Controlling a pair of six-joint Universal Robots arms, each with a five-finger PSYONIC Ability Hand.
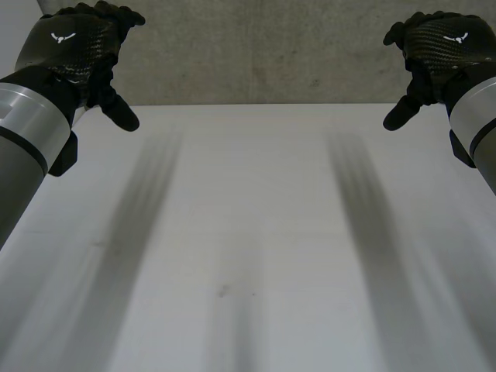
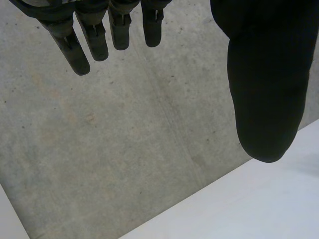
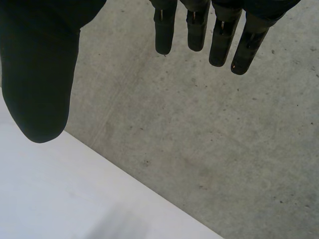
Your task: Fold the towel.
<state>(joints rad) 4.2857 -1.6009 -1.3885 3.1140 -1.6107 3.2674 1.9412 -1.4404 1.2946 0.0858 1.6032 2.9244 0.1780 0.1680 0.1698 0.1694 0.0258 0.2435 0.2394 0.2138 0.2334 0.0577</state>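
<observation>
My left hand (image 1: 81,46) hovers above the far left corner of the white table (image 1: 248,232), fingers relaxed and holding nothing. In its wrist view the straight fingers (image 2: 89,35) and thumb (image 2: 266,89) hang over the concrete floor past the table's edge. My right hand (image 1: 442,46) is raised above the far right corner, also open and empty. Its fingers (image 3: 219,35) and thumb (image 3: 42,74) are spread over the floor and the table's edge. I see no towel on the table.
The white table's (image 2: 239,209) far edge runs under both hands, with grey concrete floor (image 1: 256,54) beyond it. A few small specks (image 1: 223,291) mark the table's middle.
</observation>
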